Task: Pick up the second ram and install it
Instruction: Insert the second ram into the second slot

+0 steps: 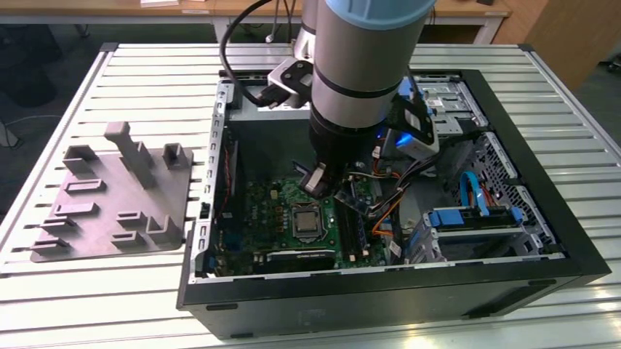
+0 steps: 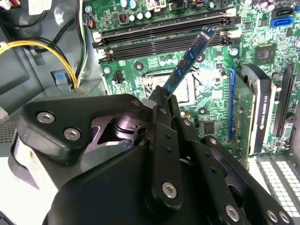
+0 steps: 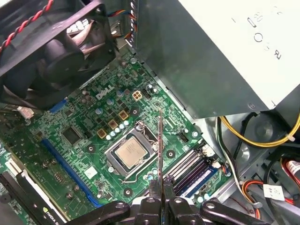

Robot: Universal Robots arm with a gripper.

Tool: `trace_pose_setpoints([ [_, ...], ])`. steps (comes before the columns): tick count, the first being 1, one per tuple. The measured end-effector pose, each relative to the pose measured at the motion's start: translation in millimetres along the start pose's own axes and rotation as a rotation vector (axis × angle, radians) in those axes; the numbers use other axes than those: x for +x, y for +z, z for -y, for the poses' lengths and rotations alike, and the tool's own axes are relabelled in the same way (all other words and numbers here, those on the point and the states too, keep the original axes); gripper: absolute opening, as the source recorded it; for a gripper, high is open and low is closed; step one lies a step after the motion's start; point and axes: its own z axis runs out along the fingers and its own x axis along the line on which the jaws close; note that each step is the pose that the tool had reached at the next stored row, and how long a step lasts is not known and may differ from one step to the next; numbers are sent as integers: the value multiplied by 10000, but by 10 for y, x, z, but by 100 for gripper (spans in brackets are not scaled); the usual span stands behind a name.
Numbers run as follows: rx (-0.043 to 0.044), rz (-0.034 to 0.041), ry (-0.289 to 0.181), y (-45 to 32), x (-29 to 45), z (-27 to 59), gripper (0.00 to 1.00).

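Note:
My gripper (image 2: 160, 99) is shut on the second ram (image 2: 190, 58), a thin dark strip held near its middle. The gripper (image 1: 323, 183) hangs inside the open computer case (image 1: 543, 218), above the green board (image 1: 291, 211). In the second wrist view one end of the stick tilts over the long black slots (image 2: 164, 35), just above them and apart from them. The first wrist view shows the ram (image 3: 160, 145) edge-on, rising from the gripper (image 3: 161, 190) beside the CPU socket (image 3: 129, 154). The slots (image 3: 190, 168) lie next to it; one seems to hold a stick.
A grey holder tray (image 1: 107, 211) with upright posts sits on the slatted table at the exterior view's left. Inside the case are a black fan (image 3: 51, 51), a metal power supply box (image 3: 211, 47), yellow cables (image 2: 56, 47), an expansion card (image 2: 255, 108) and a drive cage (image 1: 475, 218).

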Motion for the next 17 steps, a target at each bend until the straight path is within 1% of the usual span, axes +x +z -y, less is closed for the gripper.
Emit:
trace_pose_setpoints([
  [5,28,23,278,2,0,0,14],
  [6,41,35,411,4,0,0,14],
  [7,65,55,651,5,1,1,14],
  [17,132,113,1328,10,1,1,14],
])
